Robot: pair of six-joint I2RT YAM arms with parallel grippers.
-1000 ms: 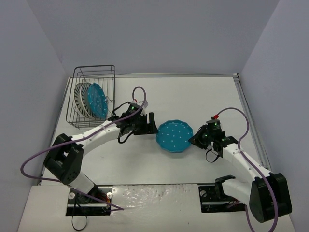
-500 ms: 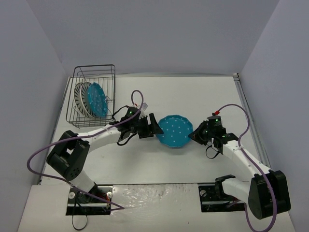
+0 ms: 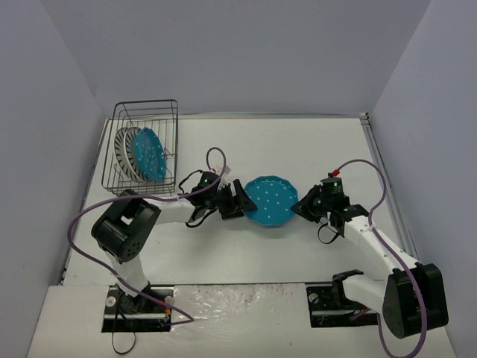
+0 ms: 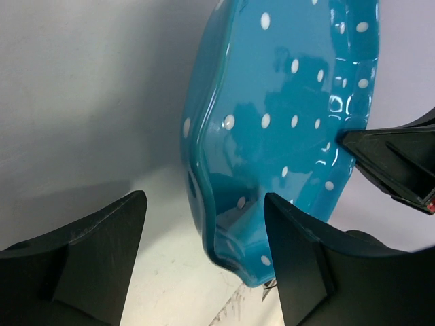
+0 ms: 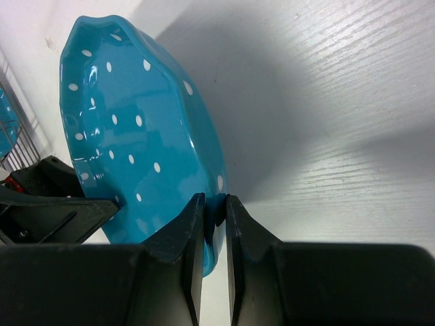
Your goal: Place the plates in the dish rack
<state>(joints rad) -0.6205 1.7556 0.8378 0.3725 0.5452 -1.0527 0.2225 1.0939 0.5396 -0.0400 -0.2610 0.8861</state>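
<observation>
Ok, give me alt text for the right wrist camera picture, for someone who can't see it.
The right gripper pinches the rim of a teal plate with white dots, holding it over the white table. One of the left gripper's fingers, black, reaches the plate's lower left edge.

Place: robotics lab test cell | Enclosure: plain grey wall panels (image 3: 223, 52) closing off a white worktop (image 3: 328, 149) on three sides | Rig: left arm (image 3: 168, 209) and right arm (image 3: 373, 242) bolted at near edge, purple cables (image 3: 384, 188) trailing | Contents: black wire dish rack (image 3: 145, 153)
</observation>
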